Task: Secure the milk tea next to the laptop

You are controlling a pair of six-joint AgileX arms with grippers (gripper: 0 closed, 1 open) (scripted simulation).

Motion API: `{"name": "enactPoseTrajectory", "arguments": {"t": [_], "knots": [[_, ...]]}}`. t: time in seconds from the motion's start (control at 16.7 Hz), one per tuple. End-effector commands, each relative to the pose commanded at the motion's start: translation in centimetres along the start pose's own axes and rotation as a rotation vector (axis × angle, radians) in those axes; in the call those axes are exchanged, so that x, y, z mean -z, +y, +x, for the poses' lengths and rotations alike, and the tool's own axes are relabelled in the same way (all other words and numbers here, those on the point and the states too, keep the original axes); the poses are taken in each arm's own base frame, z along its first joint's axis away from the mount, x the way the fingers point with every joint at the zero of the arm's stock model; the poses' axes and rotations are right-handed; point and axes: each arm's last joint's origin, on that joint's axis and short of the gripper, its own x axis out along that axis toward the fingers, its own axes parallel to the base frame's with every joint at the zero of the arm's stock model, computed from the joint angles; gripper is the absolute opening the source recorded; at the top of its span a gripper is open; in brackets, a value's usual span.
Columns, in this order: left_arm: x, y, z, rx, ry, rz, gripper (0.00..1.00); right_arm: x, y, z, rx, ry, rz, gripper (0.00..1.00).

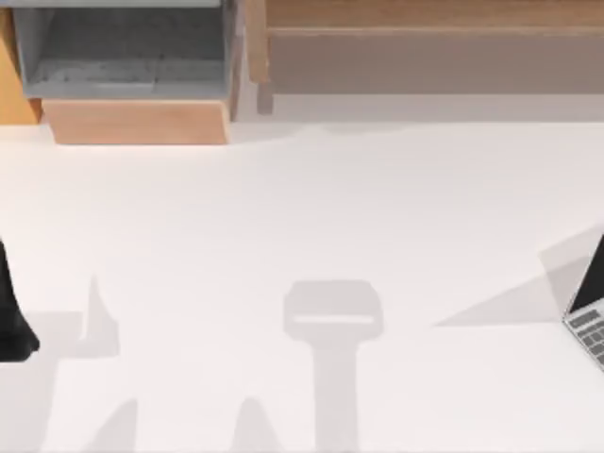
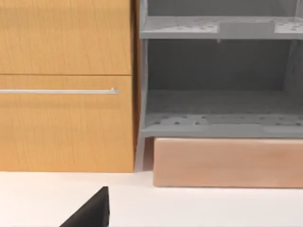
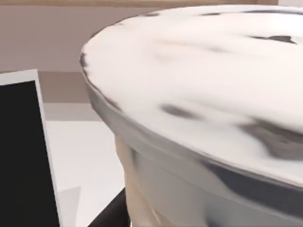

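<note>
The milk tea (image 3: 203, 94) is a pale cup with a white, dark-flecked lid and a grey rim, seen very close in the right wrist view. Beside it stands the laptop (image 3: 21, 156), its black screen upright with a thin light border. In the top view the laptop (image 1: 590, 316) sits at the table's right edge, with grey keys and a black screen. A dark part of my right gripper (image 3: 111, 213) shows just under the cup. My left arm (image 1: 9, 311) stays at the table's left edge, and a dark tip of my left gripper (image 2: 90, 213) hangs over the white table.
A grey shelf unit (image 1: 123, 57) on a wooden base (image 1: 137, 121) stands at the back left. A long wooden unit (image 1: 425, 38) runs along the back right. The left wrist view faces an orange wood cabinet (image 2: 66, 94) with a metal handle.
</note>
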Motion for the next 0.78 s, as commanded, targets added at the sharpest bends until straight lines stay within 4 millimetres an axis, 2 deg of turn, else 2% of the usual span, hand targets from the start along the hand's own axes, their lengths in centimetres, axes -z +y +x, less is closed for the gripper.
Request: {"name": "enactPoseTrajectory", "arguments": {"t": [0.42,0.78], "knots": [[0.0,0.0,0.0,0.0,0.0,0.0,1.0,-0.1,0.1,0.0,-0.004,0.0,0.001,0.0],[0.0,0.0,0.0,0.0,0.0,0.0,1.0,-2.5,-1.4,0.9,-0.05,-0.113,-0.211,0.0]]}}
